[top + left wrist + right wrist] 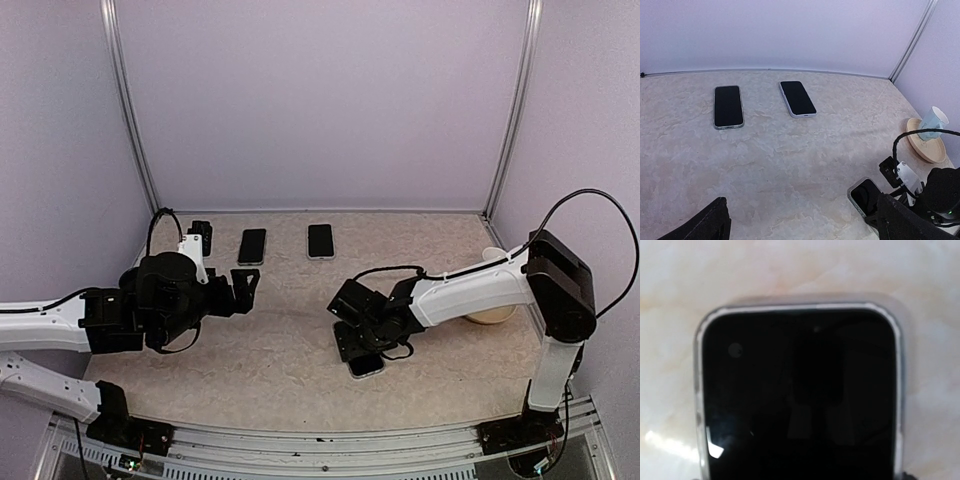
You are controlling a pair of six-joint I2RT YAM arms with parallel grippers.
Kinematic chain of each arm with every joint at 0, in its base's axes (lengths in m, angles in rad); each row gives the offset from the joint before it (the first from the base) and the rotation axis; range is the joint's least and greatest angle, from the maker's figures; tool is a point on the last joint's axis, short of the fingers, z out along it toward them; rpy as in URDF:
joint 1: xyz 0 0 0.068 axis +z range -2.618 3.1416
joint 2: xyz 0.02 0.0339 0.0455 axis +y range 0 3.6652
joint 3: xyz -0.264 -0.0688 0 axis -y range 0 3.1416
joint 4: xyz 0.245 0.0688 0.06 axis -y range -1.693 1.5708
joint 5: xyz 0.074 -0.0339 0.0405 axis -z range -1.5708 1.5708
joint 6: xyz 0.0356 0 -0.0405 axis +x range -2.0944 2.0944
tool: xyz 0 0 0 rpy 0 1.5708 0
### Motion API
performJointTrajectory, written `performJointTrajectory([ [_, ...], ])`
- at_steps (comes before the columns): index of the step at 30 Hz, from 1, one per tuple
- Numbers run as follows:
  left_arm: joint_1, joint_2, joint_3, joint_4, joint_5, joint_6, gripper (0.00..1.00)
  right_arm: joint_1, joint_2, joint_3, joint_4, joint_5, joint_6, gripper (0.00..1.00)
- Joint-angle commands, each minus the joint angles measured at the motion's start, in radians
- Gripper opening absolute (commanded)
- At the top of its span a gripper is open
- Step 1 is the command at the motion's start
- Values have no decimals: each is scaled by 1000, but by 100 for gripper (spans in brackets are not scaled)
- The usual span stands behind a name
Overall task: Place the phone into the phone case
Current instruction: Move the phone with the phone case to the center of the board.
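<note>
**A:** What is the room like?

**B:** A beige, marbled surface is boxed in by plain lilac walls. There are metal posts in the far corners.

**A:** And what lies around?

**B:** Two phones lie face up near the far wall, apart from each other. The first spare phone is at 11 o'clock and the second spare phone at 12. A small dark item sits at 10 o'clock; I cannot tell what it is. At 3 o'clock a wooden plate carries a pale cup, partly behind the right arm.

**A:** The task phone?

**B:** The phone lies flat and face up at 5 o'clock. The rim of a clear case shows round its top edge. The right tool sits low over it and hides most of it from above. It grips the phone. The left tool hangs at 9 o'clock, spread wide and holding nothing.
</note>
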Motion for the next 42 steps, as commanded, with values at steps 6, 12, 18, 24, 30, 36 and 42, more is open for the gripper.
performJointTrajectory([
  [6,-5,1,4,-12,-13,-12,99,-157,-31,14,12,30,-103,56],
  [12,-5,5,3,-13,-16,-9,99,-298,-11,68,47,5,-192,57],
  [18,-4,18,-5,-4,-21,-8,99,-463,56,181,98,-47,-322,58],
  [24,-4,24,-5,3,-25,-10,99,-577,197,387,82,-99,-433,58],
  [30,-6,22,-5,6,-34,-15,99,-628,363,654,28,-100,-495,59],
  [36,-13,34,9,3,-32,-24,99,-653,547,961,-54,-99,-511,58],
  [42,-21,40,16,-4,-35,-31,99,-674,656,1077,-65,-146,-467,59],
])
